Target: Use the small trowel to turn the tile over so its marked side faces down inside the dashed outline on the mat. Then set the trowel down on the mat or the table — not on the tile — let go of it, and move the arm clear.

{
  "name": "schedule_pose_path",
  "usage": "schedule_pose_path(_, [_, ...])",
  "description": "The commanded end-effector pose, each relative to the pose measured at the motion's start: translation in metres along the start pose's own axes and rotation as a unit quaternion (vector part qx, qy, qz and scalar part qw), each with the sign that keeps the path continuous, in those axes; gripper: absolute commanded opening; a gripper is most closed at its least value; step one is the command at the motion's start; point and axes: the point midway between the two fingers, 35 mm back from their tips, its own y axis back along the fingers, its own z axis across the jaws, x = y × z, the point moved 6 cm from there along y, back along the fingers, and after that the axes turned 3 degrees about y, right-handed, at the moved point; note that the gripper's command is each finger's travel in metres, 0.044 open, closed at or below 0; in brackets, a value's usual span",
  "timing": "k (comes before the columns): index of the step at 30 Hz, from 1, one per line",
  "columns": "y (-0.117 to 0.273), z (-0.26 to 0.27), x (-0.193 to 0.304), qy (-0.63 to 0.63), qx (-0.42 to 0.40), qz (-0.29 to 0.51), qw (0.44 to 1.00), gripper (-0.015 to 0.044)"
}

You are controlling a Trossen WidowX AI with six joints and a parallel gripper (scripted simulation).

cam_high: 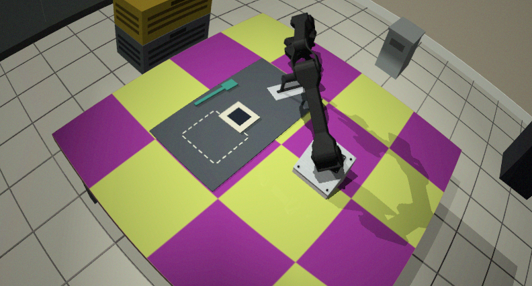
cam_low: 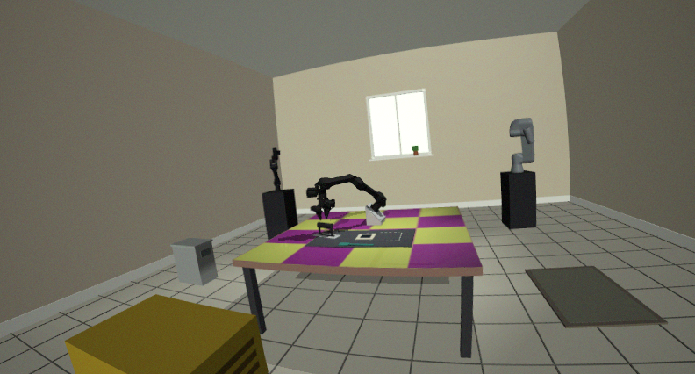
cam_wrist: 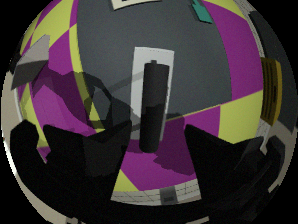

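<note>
The tile (cam_high: 228, 115) (cam_low: 365, 236) lies flat on the grey mat (cam_high: 211, 176) (cam_wrist: 200, 65), a dark square showing on its cream upper face. It overlaps one edge of the dashed outline (cam_high: 215, 162) and lies mostly outside it. The small trowel (cam_high: 275, 94) (cam_wrist: 142, 55) rests at the mat's other end, with a pale flat blade and a raised black handle. My gripper (cam_low: 323, 218) (cam_wrist: 159, 126) is open and empty just above the handle, its fingers on either side of it in the wrist view. The arm hides the fingers in the top view.
A teal flat-bladed tool (cam_high: 229, 84) (cam_low: 345, 244) (cam_wrist: 201, 12) lies along the mat's edge, beyond the tile from the arm's base (cam_high: 305, 166). The mat lies on a checkered yellow and purple table (cam_high: 256, 224). Stacked crates (cam_high: 163, 19) stand on the floor past the table's edge.
</note>
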Motion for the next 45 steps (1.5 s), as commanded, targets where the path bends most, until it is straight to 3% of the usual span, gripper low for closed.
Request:
schedule_pose_path(1, [0.002,0.000,0.000,0.000,0.001,0.000,1.000,0.0296])
schedule_pose_path(23, [0.000,-0.003,0.009,-0.178,0.057,0.010,0.982,0.0300])
schedule_pose_path(45, [-0.008,-0.004,0.017,-0.352,0.111,-0.006,0.929,0.0300])
